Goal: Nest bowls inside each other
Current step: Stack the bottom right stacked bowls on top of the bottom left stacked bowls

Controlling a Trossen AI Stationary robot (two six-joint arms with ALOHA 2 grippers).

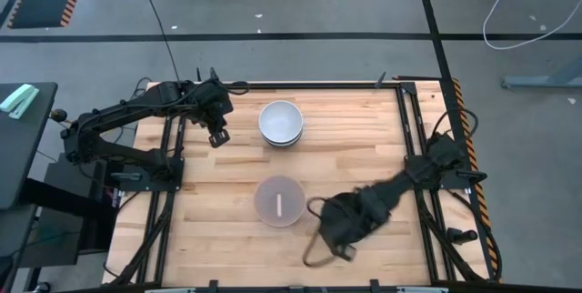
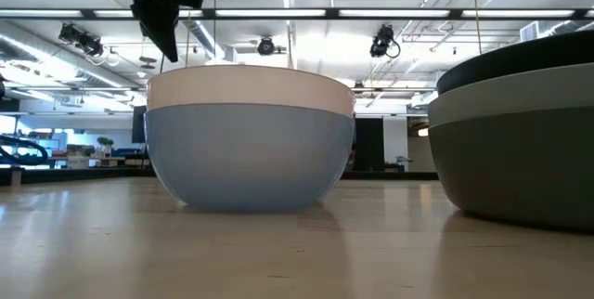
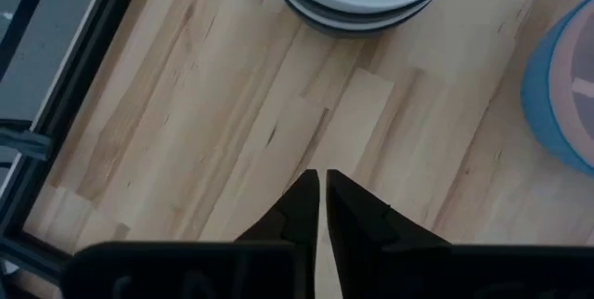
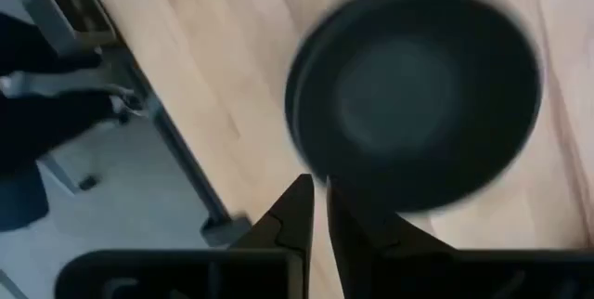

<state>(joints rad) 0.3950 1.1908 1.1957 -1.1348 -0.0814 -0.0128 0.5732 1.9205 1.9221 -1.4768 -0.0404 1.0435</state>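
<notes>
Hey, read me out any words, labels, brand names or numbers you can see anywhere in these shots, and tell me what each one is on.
No readable text in any view.
The bowls, the white-topped stack and the pink bowl in the blue bowl, carry no markings.
The wooden table shows no label.
Room behind the table in the low view: no sign or lettering can be made out.

One camera looks straight down, one skims the table [image 1: 364, 129] close up, both sharing the pink-in-blue bowls [image 1: 279, 200].
</notes>
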